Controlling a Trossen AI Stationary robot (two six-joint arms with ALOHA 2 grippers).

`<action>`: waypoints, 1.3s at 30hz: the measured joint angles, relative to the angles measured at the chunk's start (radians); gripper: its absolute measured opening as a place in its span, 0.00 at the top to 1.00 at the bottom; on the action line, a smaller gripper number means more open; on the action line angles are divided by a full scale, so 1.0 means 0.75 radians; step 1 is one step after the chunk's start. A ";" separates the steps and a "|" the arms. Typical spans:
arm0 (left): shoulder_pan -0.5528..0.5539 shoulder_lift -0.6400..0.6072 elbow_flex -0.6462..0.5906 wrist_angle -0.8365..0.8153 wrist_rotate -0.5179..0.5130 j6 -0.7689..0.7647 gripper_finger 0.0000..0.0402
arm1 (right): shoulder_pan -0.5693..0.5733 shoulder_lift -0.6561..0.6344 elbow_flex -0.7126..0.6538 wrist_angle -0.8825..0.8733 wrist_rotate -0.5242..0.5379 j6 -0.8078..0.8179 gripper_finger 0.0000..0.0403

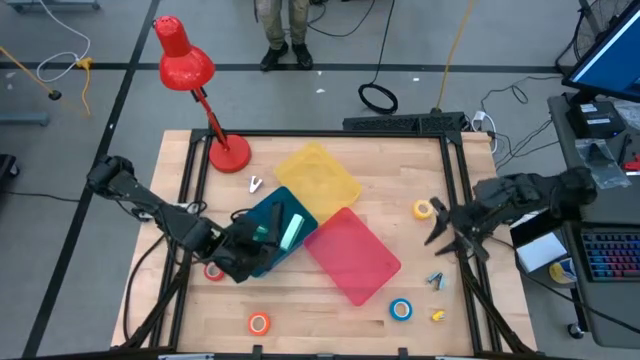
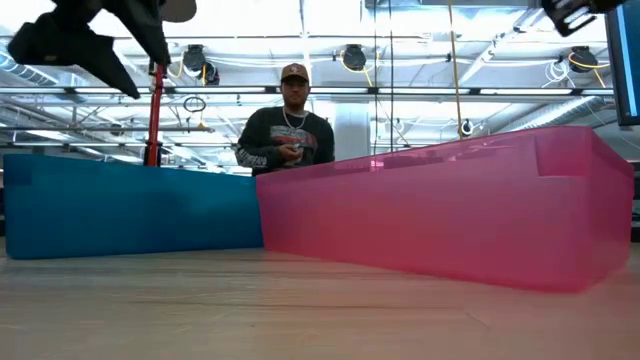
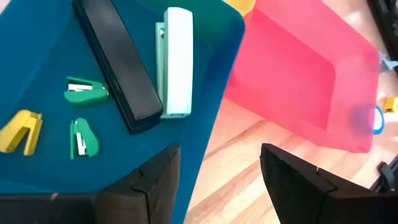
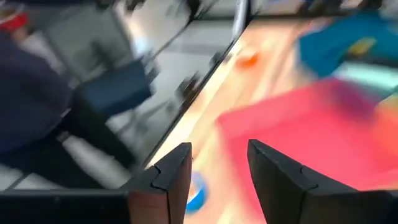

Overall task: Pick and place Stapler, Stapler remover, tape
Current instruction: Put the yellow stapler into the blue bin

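A black stapler and a mint stapler lie flat in the blue tray, beside two small green pieces and a yellow one. My left gripper hovers open above the tray's near corner, with nothing between its fingers. My right gripper is raised at the table's right side; its fingers stand apart and hold nothing. Tape rolls lie flat on the wood: a yellow one, a blue one, an orange one and a red one.
A pink tray and a yellow tray adjoin the blue one. A red desk lamp stands at the far left. Small pieces lie near the right edge and one white piece by the lamp. A person stands beyond the table.
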 joint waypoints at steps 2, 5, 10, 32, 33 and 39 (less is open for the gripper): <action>-0.028 0.001 0.000 -0.002 -0.004 -0.041 0.46 | 0.102 0.068 0.033 -0.081 0.000 0.058 0.63; -0.062 0.001 0.000 -0.003 -0.008 -0.085 0.46 | 0.272 0.169 0.048 -0.204 -0.001 0.166 0.63; -0.108 0.001 0.000 -0.008 -0.094 -0.120 0.46 | 0.582 0.343 0.049 -0.372 -0.007 0.426 0.63; -0.149 0.001 0.000 -0.054 -0.158 -0.108 0.46 | 1.087 0.786 0.049 -0.071 0.239 1.088 0.64; -0.154 0.001 -0.001 -0.054 -0.158 -0.108 0.46 | 1.087 0.803 0.049 -0.068 0.258 1.090 0.64; -0.191 0.001 -0.001 -0.050 -0.157 -0.116 0.46 | 1.087 0.890 0.049 -0.061 0.313 1.028 0.64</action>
